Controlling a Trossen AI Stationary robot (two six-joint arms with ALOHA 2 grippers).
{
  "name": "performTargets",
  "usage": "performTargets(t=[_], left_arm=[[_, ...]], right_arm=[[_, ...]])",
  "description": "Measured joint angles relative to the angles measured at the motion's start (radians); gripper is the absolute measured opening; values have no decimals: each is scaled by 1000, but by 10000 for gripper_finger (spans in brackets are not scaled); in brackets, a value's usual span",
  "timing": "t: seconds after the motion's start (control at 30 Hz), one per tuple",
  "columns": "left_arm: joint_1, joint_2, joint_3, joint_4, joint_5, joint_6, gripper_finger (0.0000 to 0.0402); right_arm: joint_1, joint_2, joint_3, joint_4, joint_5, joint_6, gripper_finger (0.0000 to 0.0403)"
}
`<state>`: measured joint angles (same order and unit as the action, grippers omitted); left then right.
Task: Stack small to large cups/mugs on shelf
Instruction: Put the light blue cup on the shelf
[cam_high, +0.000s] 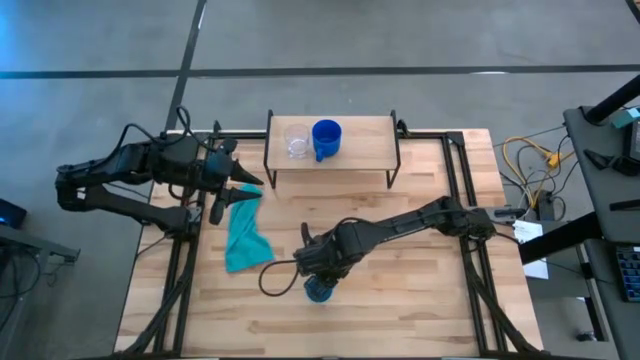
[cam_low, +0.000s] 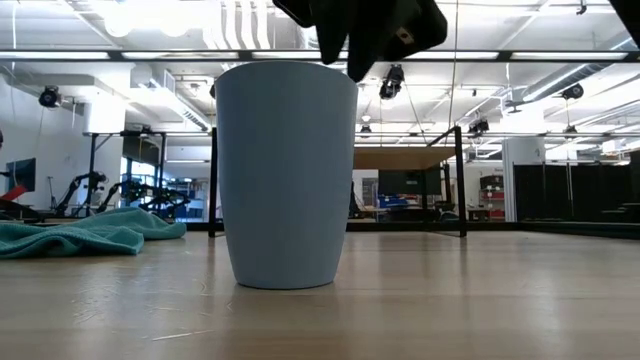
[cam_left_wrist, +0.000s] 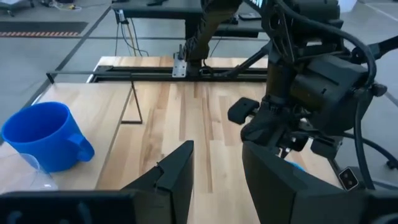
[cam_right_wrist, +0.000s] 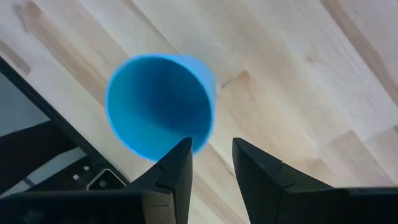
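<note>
Two cups on shelf; one on table.

Open industrial lab: exposed ceiling ducts, strip lights, concrete floor.

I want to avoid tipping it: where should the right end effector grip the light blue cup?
Judging by the views, grip the rim wall of the light blue cup from straight above: it stands upright, mouth open, no handle. The right end effector hovers above it, open.
</note>
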<state>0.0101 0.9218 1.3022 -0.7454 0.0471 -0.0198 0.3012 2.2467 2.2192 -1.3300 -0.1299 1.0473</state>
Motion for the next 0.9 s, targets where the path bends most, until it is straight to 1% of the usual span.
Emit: performTargets(t=[0.4,0.9], left_arm=[[0,18,0,4,1,0,123],[1,20,0,60,2,1,123]], right_arm=[[0,0,-1,19,-7,-1,107],[0,0,-50,32,-8,-8,107]])
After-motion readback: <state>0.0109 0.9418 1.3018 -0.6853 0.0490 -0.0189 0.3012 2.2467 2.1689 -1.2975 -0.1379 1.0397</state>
